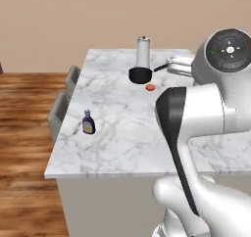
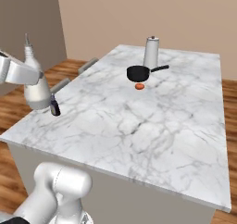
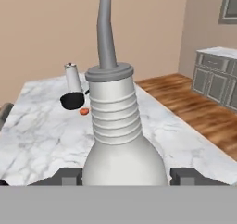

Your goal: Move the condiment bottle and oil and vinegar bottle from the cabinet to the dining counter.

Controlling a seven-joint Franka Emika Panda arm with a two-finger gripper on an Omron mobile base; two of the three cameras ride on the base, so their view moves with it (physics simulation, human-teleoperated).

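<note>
My gripper [image 3: 125, 177] is shut on the oil and vinegar bottle [image 3: 121, 144], a pale whitish bottle with a ribbed neck and a slim grey spout, close in the hand view. In the right base view the same oil and vinegar bottle [image 2: 36, 86] hangs over the near left corner of the dining counter [image 2: 152, 126]. The condiment bottle [image 1: 88, 122], dark brown with an orange-yellow label, stands upright on the dining counter [image 1: 122, 143] near its left edge. From the right it is the condiment bottle [image 2: 55, 107] partly hidden behind the pale bottle. The cabinet is in view across the wooden floor.
A tall steel cylinder [image 1: 143, 52], a black pan [image 1: 140, 75] and a small red-orange thing [image 1: 150, 87] sit at the far part of the counter. Grey stools [image 1: 60, 111] line its left side. Grey floor cabinets [image 3: 215, 79] stand across the wooden floor.
</note>
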